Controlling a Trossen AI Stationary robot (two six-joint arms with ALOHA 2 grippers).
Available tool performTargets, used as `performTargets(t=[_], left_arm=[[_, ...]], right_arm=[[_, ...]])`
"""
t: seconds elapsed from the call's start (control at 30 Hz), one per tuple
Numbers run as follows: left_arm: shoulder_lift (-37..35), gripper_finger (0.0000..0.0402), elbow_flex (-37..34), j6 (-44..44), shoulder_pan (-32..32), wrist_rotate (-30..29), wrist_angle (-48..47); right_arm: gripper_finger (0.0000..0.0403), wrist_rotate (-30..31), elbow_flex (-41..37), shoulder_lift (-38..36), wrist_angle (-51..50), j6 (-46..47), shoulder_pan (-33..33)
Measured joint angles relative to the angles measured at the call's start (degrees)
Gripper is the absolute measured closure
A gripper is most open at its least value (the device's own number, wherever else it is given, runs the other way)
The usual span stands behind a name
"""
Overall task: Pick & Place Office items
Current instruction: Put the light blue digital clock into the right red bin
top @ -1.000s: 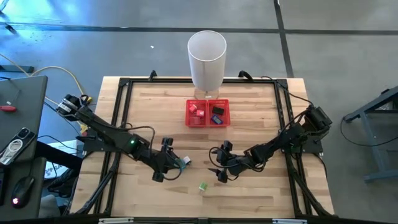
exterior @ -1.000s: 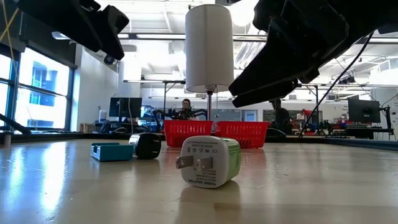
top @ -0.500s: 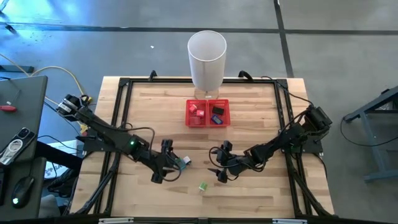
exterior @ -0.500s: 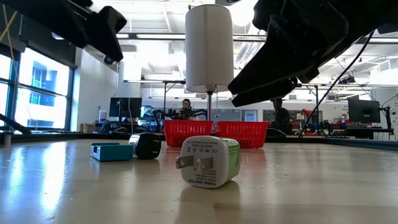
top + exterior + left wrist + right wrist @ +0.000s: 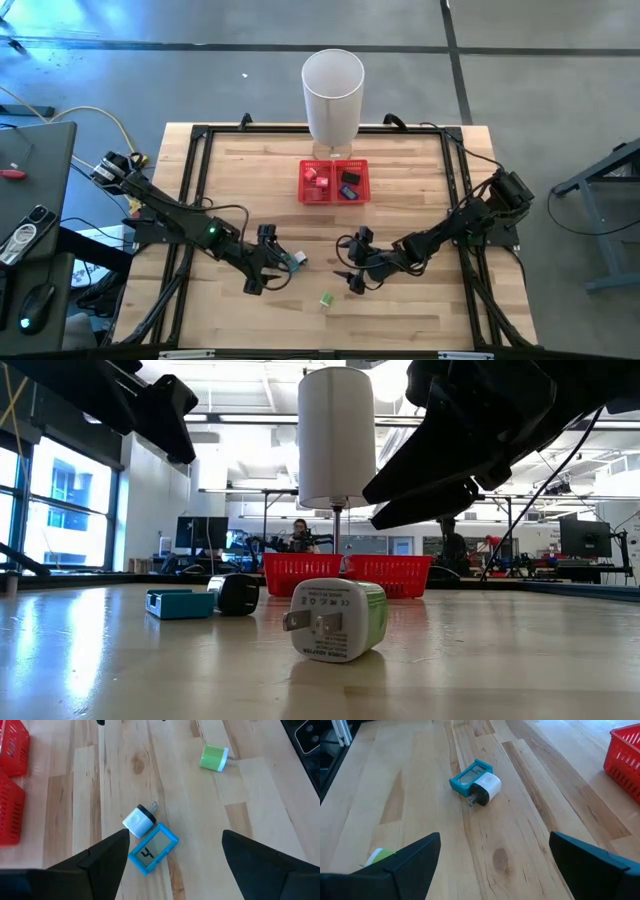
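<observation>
On the wood table lie a flat teal piece with a small screen [image 5: 152, 848] and, touching it, a white-and-black plug block [image 5: 139, 819]. A green-white plug block [image 5: 214, 758] lies alone nearer the near edge [image 5: 326, 299]. My left gripper [image 5: 175, 840] hovers open just left of the teal piece [image 5: 296, 261]. My right gripper [image 5: 494, 836] hovers open to its right [image 5: 343, 260], facing the pair [image 5: 470, 776]. Several more small pieces sit in the red mesh tray [image 5: 334, 181].
A tall lamp with a white cylinder shade [image 5: 333, 95] stands behind the red tray at the far edge. A black frame [image 5: 190, 180] runs round the table. In the low view the green-white block [image 5: 335, 620] lies closest, both arms overhead. Bare wood lies along the near edge.
</observation>
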Motion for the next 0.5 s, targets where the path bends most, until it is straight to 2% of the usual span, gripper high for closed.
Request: performTargets(t=[0.3, 0.5], left_arm=[[0.0, 0.0092, 0.0, 7.1, 0.0, 0.0, -3.5], [0.0, 0.0092, 0.0, 8.0, 0.4, 0.7, -5.5]], right_arm=[[0.0041, 0.0, 0.0, 0.0, 0.0, 0.4, 0.0], [0.0041, 0.0, 0.0, 0.0, 0.4, 0.4, 0.0]])
